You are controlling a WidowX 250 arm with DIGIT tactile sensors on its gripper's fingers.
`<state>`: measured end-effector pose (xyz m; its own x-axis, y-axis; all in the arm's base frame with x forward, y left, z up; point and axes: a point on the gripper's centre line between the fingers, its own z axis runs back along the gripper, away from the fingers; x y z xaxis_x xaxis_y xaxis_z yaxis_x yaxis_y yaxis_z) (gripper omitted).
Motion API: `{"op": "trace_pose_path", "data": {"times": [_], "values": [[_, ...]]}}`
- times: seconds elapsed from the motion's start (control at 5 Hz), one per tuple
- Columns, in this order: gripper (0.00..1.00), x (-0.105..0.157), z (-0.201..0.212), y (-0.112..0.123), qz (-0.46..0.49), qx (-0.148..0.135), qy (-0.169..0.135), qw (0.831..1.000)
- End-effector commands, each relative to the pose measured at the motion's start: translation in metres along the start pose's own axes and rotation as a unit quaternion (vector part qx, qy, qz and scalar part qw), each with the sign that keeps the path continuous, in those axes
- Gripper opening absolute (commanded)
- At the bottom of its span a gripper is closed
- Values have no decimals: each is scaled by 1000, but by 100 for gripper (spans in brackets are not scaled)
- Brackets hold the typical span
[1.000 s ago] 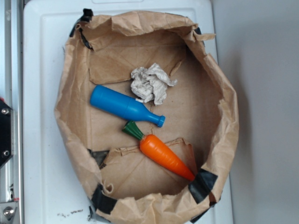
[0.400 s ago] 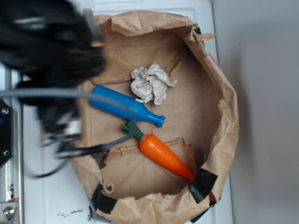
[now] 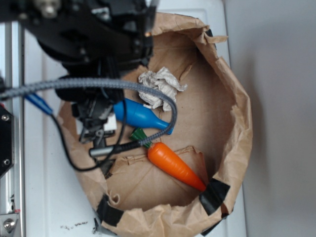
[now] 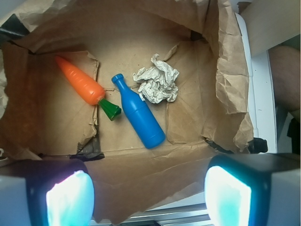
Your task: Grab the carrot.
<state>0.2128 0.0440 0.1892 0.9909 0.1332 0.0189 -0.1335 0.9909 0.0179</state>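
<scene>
Robot test bench, likely a lab: taped crumpled brown paper bin (image 3: 237, 148) on white moulded plastic desk (image 3: 44, 187), aluminium rail (image 3: 10, 207) alongside, plain grey surroundings

Carrot (image 4: 80, 84) lies beside blue bottle (image 4: 139, 113), untouched.

**Two cameras, one paper bag**

Our exterior view looks straight down from overhead, taking in the whole brown paper bag (image 3: 232, 123) on the white surface (image 3: 44, 197). Our wrist view sits lower, at the bag's rim, tilted down into it, with two fingers (image 4: 66, 197) along its bottom edge. Both share the bag's floor: carrot (image 3: 173, 165) (image 4: 80, 84), blue bottle (image 3: 143, 116) (image 4: 138, 117) and crumpled paper (image 3: 158, 84) (image 4: 157, 82), the wrist view turned roughly half round.
</scene>
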Motion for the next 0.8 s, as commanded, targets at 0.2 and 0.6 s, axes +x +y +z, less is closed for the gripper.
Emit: {"op": "trace_pose_path", "data": {"times": [0.2,0.6], "values": [[100,30,-32,-31,-14,56,-23,998],[100,31,-55,-53,-94,0,-25,995]]}}
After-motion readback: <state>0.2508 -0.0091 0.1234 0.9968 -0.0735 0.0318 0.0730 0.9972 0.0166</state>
